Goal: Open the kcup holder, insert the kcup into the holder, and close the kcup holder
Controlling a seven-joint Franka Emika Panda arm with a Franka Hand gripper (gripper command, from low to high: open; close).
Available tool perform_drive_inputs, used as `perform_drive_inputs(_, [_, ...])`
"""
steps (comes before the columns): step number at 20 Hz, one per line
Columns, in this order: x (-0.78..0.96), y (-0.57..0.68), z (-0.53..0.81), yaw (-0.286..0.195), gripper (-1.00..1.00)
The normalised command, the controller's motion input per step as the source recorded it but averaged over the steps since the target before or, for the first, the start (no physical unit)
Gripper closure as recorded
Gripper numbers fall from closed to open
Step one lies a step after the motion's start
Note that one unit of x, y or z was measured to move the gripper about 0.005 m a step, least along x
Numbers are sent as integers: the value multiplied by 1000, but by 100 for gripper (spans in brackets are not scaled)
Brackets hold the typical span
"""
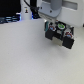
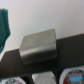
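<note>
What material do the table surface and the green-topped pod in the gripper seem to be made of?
The table looks like a smooth, matte white laminate or plastic: even colour, no grain, no sharp reflections. The kcup, between the fingers of the gripper, seems plastic with a green top; the picture is too blurred to be sure.

the tool (image 1: 59,36) hangs low from the arm, jaws seemingly open.

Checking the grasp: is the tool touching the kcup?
Cannot tell. In the exterior view the tool surrounds the green-topped kcup, but blur hides any contact or gap.
</note>
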Motion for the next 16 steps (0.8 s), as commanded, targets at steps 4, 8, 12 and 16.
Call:
perform_drive_inputs(4, [378,189,-124,210,-100])
perform_drive_inputs(8, [302,139,-181,232,-100])
perform_drive_inputs(12, [218,119,-178,243,-100])
perform_drive_inputs(16, [53,243,-171,220,-100])
